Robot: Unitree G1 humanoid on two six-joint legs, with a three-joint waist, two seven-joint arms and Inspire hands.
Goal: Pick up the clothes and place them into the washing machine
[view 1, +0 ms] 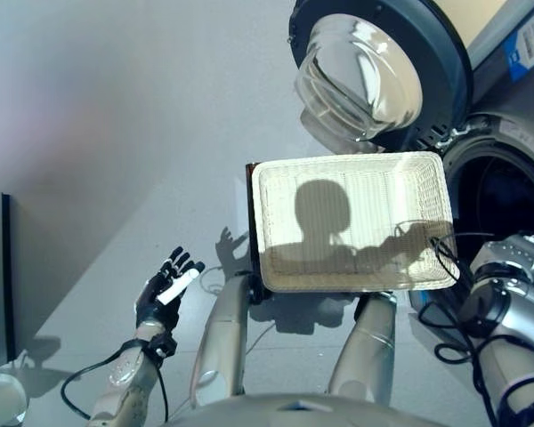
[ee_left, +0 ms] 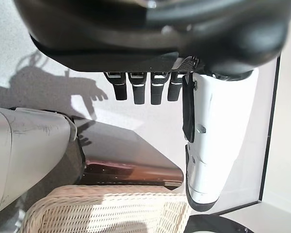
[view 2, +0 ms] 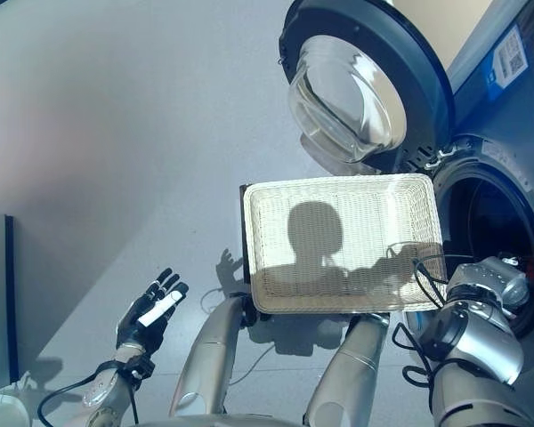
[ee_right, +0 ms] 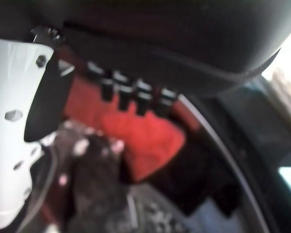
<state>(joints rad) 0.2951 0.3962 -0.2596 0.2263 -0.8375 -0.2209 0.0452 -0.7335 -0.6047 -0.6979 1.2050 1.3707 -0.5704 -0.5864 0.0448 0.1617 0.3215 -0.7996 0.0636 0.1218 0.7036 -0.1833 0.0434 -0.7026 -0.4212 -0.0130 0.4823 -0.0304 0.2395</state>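
The right hand (ee_right: 136, 58) is reaching into the open drum of the washing machine (view 1: 507, 169), and the clothes are already in there: a red garment (ee_right: 145, 141) is lying just past the fingertips, with a dark speckled one (ee_right: 94, 179) beside it, nearer the white thumb. The fingers (ee_right: 123, 94) are showing as straight or only loosely bent, and nothing is clamped between them and the thumb, so the hand is reading as open and empty. The key relation: the clothes are lying ahead of and below the right fingers, deeper in the drum, and the red piece is running slantwise across the line of the fingers. The left hand (view 1: 165, 294) is hanging well apart over the floor (view 1: 116, 133), fingers spread and relaxed, holding nothing. The wicker basket (view 1: 267, 213) between the arms is empty. Only the right wrist view is showing the drum's contents; the head views are showing just the arm at the dark opening, the glass door (view 1: 365, 76) swung wide, and the bare basket. The left wrist view is adding the basket rim (ee_left: 106, 194). Judging from this, the loading looks finished and the right arm would need to pull straight back out, clear of the door seal.
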